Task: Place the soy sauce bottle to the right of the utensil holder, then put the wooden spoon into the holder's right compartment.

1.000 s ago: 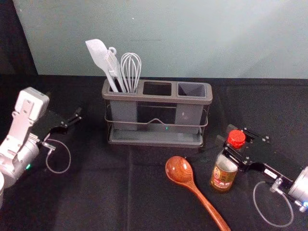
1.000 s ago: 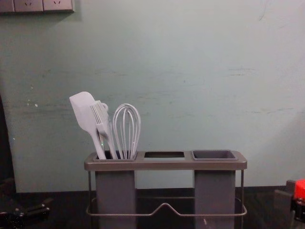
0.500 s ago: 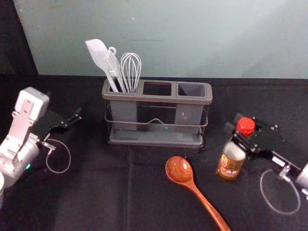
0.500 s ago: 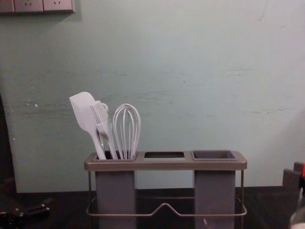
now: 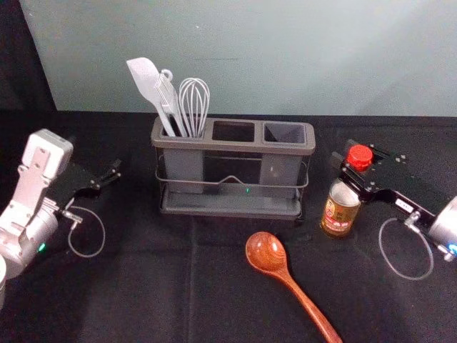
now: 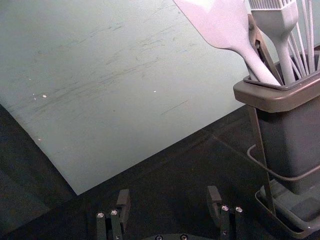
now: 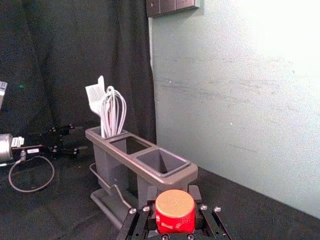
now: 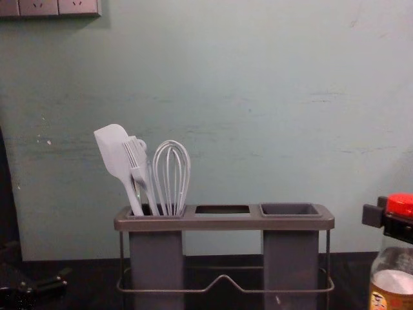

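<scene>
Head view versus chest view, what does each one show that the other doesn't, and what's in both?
Head view: the wooden spoon on the dark cloth and the holder's bottom tray.

Chest view: the wall sockets, upper left.

Both: the utensil holder with the spatula, brush and whisk in its left compartment, the soy sauce bottle in the right claw, and the left claw on the left.
</scene>
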